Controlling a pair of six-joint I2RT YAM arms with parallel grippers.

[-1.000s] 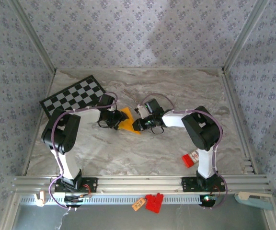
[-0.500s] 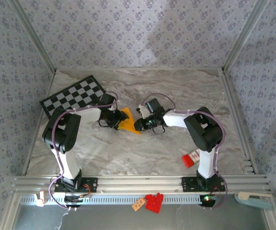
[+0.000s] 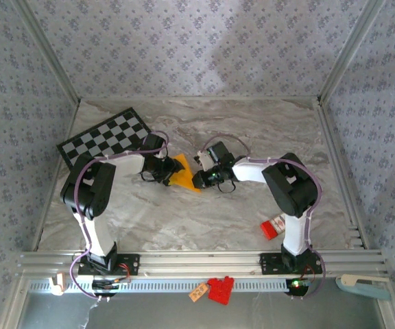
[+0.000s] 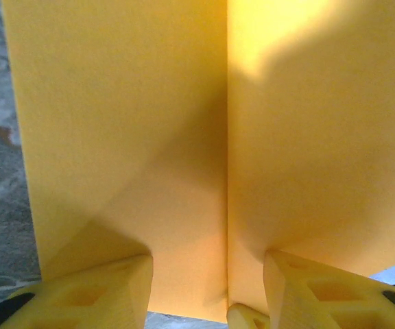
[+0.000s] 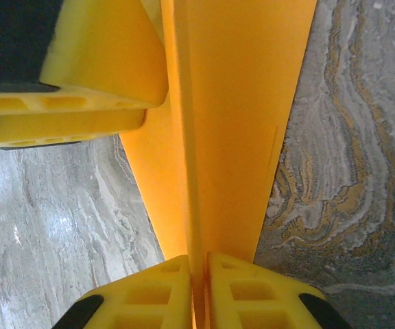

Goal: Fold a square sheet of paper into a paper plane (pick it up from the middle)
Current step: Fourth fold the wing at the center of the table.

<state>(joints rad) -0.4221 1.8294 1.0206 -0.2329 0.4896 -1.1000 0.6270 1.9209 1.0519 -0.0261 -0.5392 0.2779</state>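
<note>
The paper (image 3: pixel 185 177) lies on the table (image 3: pixel 252 130) between my left gripper (image 3: pixel 166 173) and right gripper (image 3: pixel 200 180); the checkered board (image 3: pixel 105 137) sits behind the left.

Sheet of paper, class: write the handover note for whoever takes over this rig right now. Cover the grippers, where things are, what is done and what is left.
Where: the sheet of paper lies mid-table, between both arms.
Grippers: the left gripper has its jaws open, straddling the centre crease. The right gripper has its jaws shut on a raised ridge of the paper.
Done: a centre crease shows.
Left: the remaining folds; it is already a pointed dart.
</note>
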